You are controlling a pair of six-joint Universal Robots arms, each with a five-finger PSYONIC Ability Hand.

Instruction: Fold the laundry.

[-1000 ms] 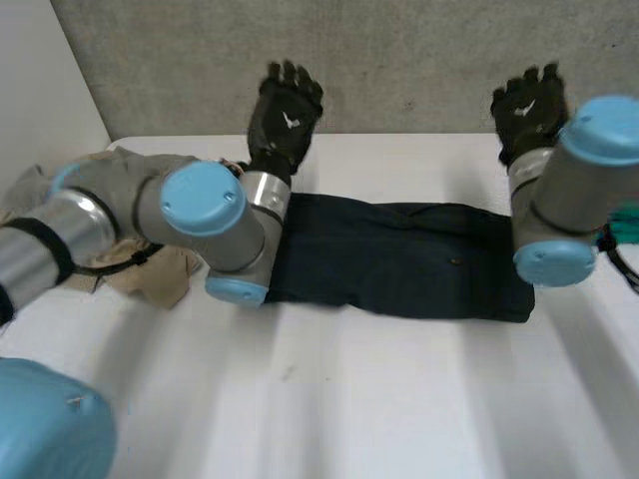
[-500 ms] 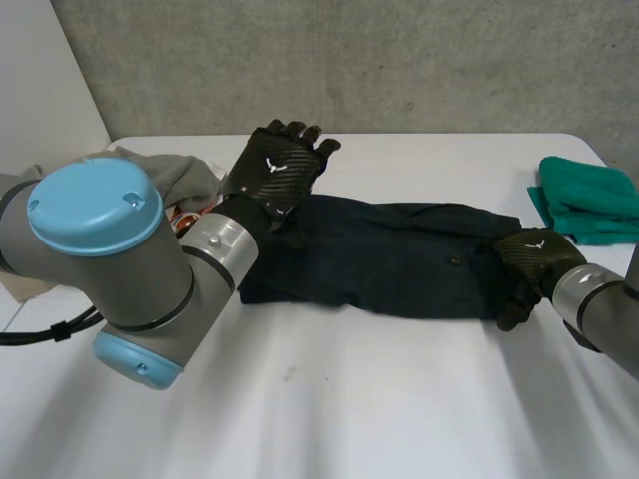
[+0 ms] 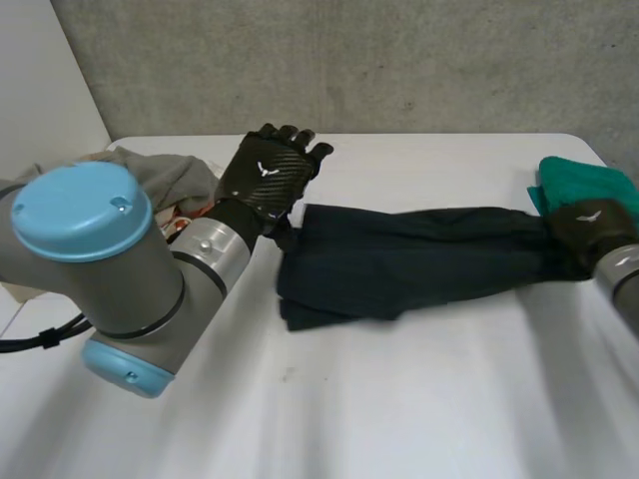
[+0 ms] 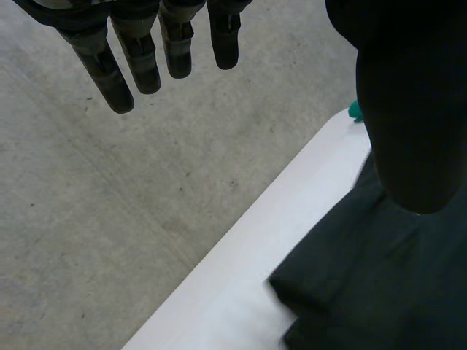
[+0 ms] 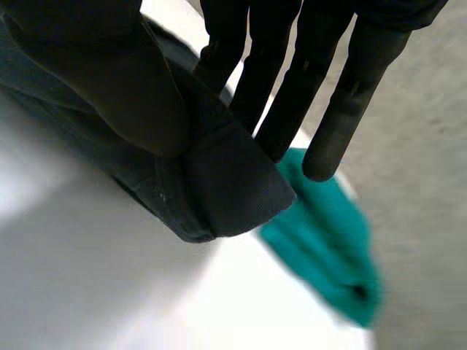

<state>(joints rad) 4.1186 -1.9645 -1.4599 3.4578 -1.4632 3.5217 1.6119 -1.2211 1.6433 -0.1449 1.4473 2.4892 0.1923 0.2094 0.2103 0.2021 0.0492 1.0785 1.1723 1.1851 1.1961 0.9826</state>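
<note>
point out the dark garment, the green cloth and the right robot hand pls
dark garment (image 3: 399, 264): head view, middle of the cloth.
green cloth (image 3: 571, 180): head view, top face of the folded pile.
right robot hand (image 5: 109, 87): right wrist view, thumb pinching the garment's end.

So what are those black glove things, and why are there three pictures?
They are robot hands on two arms. One picture looks down from a camera behind the arms; the other two come from cameras on each wrist. On the white table lies a long dark garment. The right robot hand pinches one end of it between thumb and fingers. The left robot hand hangs open by the other end, holding nothing. A green cloth lies beside the right robot hand, pale clothes by the left arm.
</note>
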